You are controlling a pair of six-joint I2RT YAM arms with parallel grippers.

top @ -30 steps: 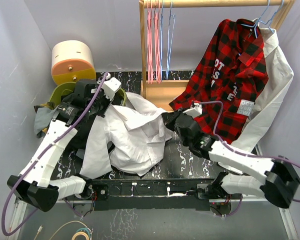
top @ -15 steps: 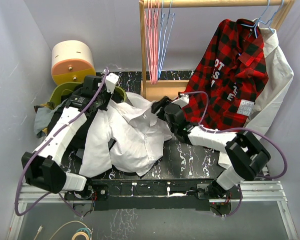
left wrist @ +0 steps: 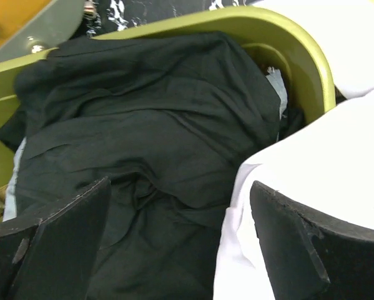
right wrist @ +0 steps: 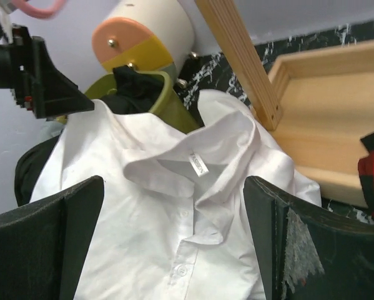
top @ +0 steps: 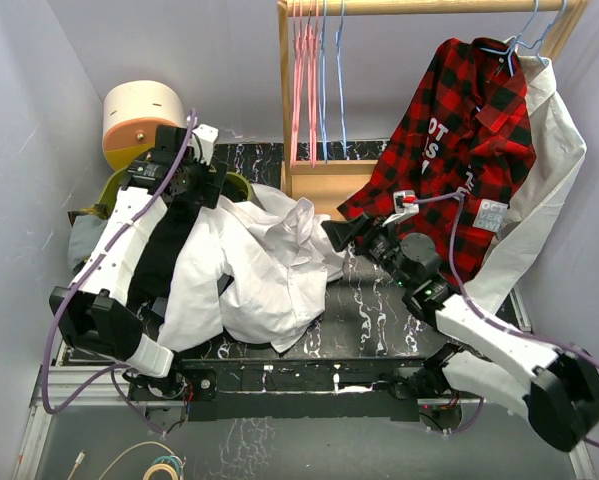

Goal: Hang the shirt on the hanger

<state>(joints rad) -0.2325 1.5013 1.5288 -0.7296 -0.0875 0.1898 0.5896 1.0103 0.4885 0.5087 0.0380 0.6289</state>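
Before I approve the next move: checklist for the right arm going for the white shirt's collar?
1. Right gripper open, empty: ok.
2. White shirt collar unobstructed, facing the right wrist camera: ok.
3. Left gripper on the shirt: not ok; open over the black garment in the green basket.
4. Shirt free of the left arm: cannot tell.
5. Light blue hanger off the rail: not ok; it hangs there beside pink hangers.

Lighting: bright, even, diffuse from above; shadows soft. Top view sharp, edges slightly bowed. Left wrist view: shirt (left wrist: 336, 150) nearly blown out white. Gripper fingers (left wrist: 68, 244) dark, slightly soft in both wrist views.
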